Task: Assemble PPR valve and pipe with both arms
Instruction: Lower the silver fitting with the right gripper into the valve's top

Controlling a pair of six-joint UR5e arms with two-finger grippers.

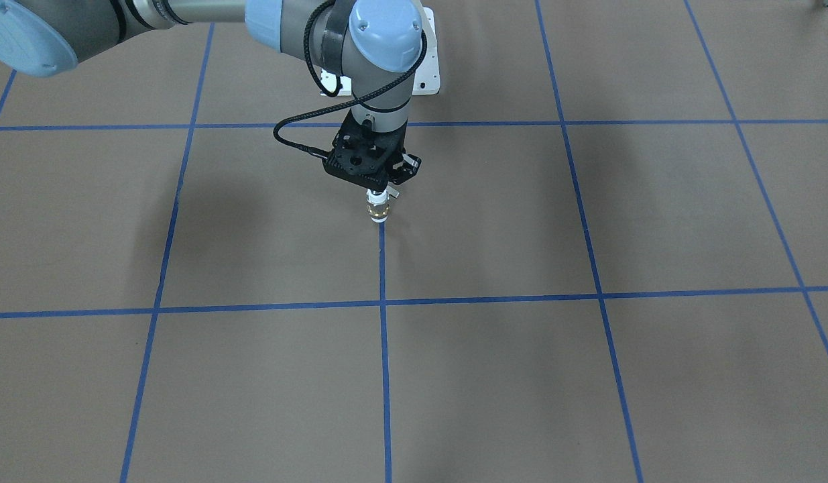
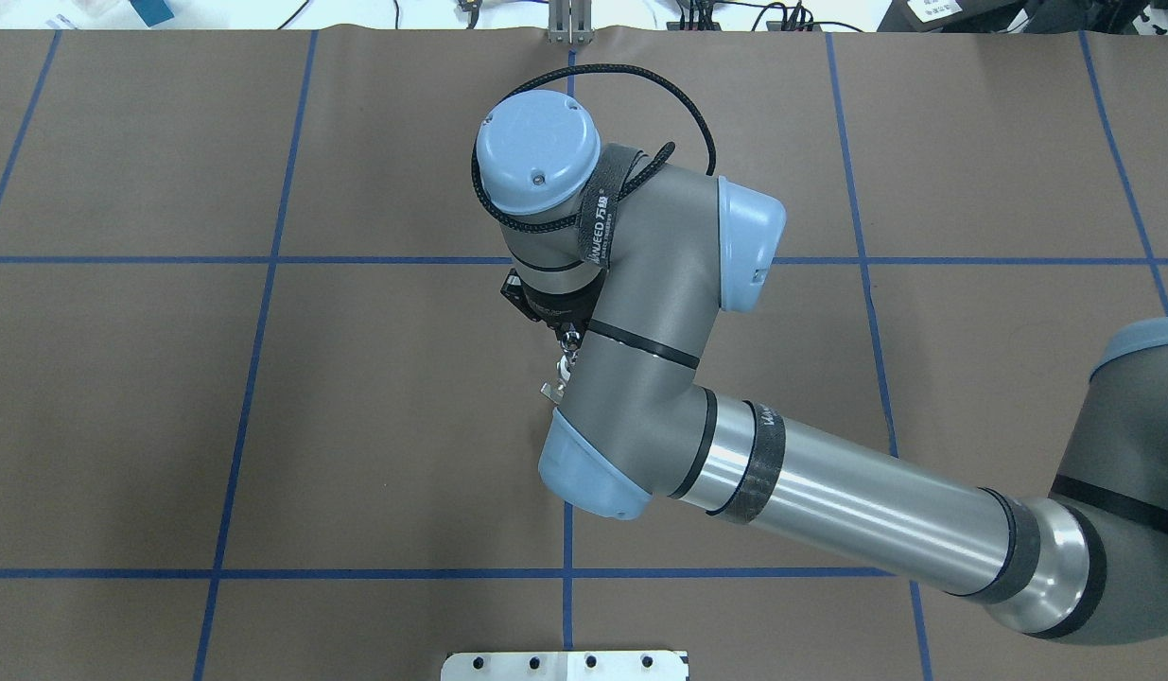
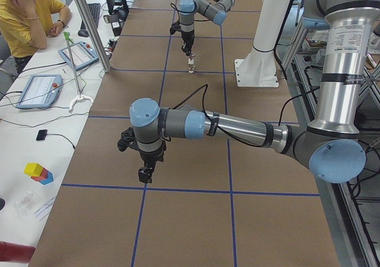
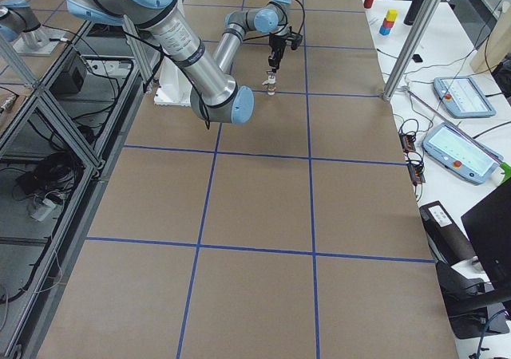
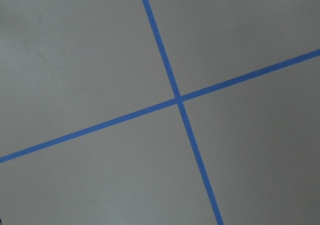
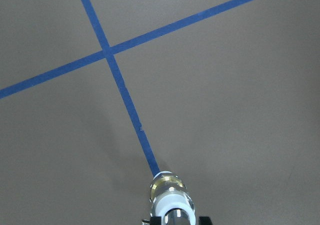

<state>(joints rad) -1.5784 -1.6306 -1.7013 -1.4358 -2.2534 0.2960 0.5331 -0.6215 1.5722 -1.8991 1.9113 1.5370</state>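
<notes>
The PPR valve point(image 1: 378, 209), white with a brass band, hangs upright above the brown table over a blue tape line. It also shows in the right wrist view point(image 6: 169, 195) and, small, in the side views point(image 3: 191, 68) point(image 4: 271, 86). My right gripper point(image 1: 379, 194) points straight down and is shut on the valve's upper end. In the overhead view the right arm point(image 2: 640, 312) covers the valve. My left gripper point(image 3: 145, 173) hangs over bare table, far from the valve; I cannot tell whether it is open. I cannot make out the pipe as a separate thing.
The white pedestal base point(image 1: 428, 79) stands just behind the valve. Blue tape lines point(image 5: 177, 100) cross the table. A side bench holds control tablets point(image 3: 38, 89) and coloured blocks point(image 3: 38, 172), with a seated operator point(image 3: 27, 18) beside it.
</notes>
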